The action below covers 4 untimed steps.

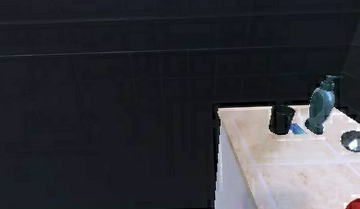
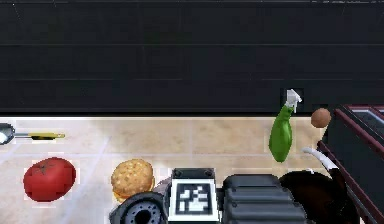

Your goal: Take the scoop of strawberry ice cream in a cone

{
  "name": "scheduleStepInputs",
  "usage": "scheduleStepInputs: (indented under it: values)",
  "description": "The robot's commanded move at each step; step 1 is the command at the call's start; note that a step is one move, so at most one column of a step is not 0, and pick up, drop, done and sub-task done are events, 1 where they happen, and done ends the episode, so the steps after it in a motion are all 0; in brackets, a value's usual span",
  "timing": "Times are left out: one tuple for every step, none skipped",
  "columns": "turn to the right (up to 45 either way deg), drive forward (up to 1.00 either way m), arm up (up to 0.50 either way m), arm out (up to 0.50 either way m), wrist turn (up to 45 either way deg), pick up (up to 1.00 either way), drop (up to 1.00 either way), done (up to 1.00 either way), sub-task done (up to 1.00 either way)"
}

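At 6 o'clock in the arm side view: gripper [image 2: 138,208], dark body just left of a white marker square [image 2: 195,197], dark arm bar [image 2: 262,203] at that square's 3 o'clock. Right at the gripper's 12 o'clock, lying on the pale tiled bench [image 2: 200,140]: round tan lump [image 2: 132,178] with a pinkish rim, possibly a hamburger in a seeded bun, not sure from shape and colour. Holding something or nothing: cannot tell. Red tomato [image 2: 49,178] at the lump's 9 o'clock, near but apart. Metal spoon [image 2: 25,133] at 10 o'clock by the left edge. Green spray bottle [image 2: 283,128] upright at 2 o'clock, small brown ball [image 2: 320,117] just beside it, dark pan [image 2: 312,188] at 4 o'clock. Forward view, 4 o'clock: black cup [image 1: 283,119] and teal soap dispenser [image 1: 322,106] side by side on the bench
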Motion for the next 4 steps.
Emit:
scheduleStepInputs:
  values:
    - [0.0, 0.00, 0.00, 0.00, 45.0, 0.00, 0.00, 0.00, 0.00]
    - [0.0, 0.00, 0.00, 0.00, 45.0, 0.00, 0.00, 0.00, 0.00]
    - [0.0, 0.00, 0.00, 0.00, 39.0, 0.00, 0.00, 0.00, 0.00]
    - [0.0, 0.00, -0.14, 0.00, 0.0, 0.00, 0.00, 0.00, 0.00]
